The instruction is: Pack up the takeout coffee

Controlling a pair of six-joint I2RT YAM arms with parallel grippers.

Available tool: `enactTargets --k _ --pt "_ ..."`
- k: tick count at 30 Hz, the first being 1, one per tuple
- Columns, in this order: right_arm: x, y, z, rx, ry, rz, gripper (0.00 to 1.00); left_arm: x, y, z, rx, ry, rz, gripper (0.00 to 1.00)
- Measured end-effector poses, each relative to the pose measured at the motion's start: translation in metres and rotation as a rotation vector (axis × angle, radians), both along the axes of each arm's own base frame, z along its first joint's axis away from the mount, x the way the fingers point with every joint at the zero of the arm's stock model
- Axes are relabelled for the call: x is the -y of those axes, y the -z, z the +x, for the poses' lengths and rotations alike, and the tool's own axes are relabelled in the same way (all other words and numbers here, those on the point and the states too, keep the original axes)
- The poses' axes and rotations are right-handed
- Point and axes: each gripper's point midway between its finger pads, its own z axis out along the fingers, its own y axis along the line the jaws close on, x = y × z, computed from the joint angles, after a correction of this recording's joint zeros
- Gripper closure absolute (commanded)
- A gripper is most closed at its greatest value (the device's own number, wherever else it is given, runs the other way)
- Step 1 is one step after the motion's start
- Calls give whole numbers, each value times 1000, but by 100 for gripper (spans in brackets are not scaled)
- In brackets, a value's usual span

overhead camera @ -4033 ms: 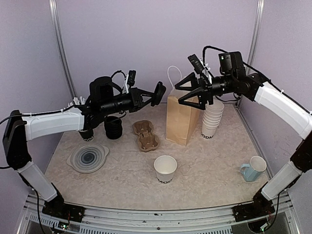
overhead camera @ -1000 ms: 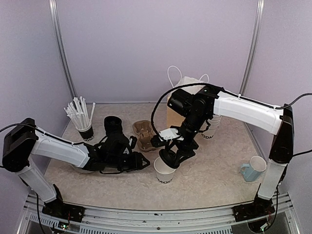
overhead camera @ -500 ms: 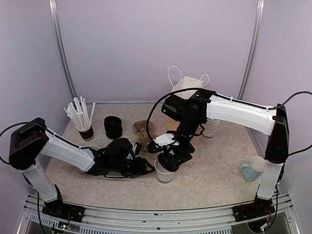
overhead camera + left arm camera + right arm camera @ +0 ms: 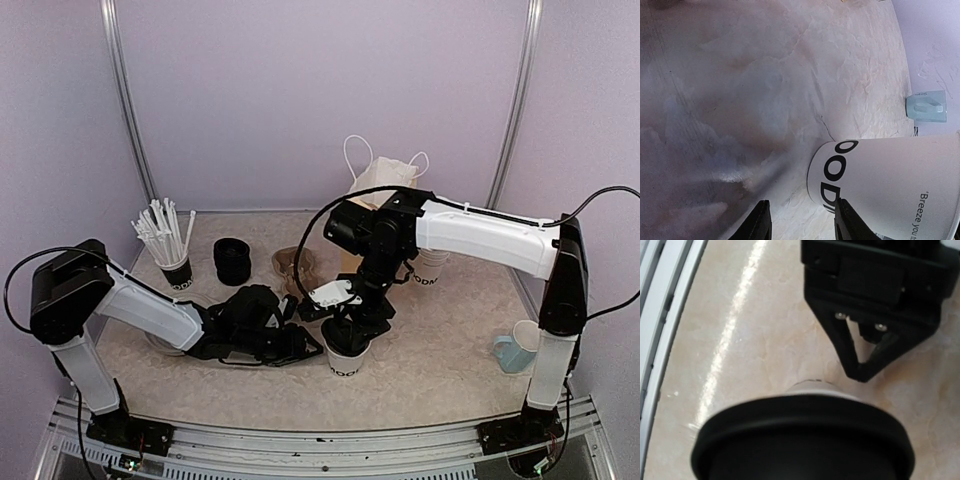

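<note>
Top external view: my right gripper (image 4: pixel 347 328) is clamped on the black lid (image 4: pixel 802 440), directly above the cup (image 4: pixel 343 362). My left gripper (image 4: pixel 306 348) lies low, jaws apart, with the cup's base just ahead of my fingertips (image 4: pixel 847 220).

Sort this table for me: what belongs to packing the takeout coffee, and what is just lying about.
For the job: white paper cup, black lid over it, paper bag, pulp cup carrier, probably the stack of spare lids.
Lying about: straws in their cup, stack of lidless cups, light blue mug.
</note>
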Motion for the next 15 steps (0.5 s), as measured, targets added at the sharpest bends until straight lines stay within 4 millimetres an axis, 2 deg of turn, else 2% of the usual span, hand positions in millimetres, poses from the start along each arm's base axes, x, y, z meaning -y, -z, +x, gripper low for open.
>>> enactTargets --k 8,12,15 --pt "0 -11 7 55 -1 11 31 -1 1 0 1 1 6 57" --pt "9 -20 7 94 0 13 31 -2 2 -1 -3 1 12 57" --pt "16 -18 6 106 1 -6 31 -2 3 -1 -6 0 16 57"
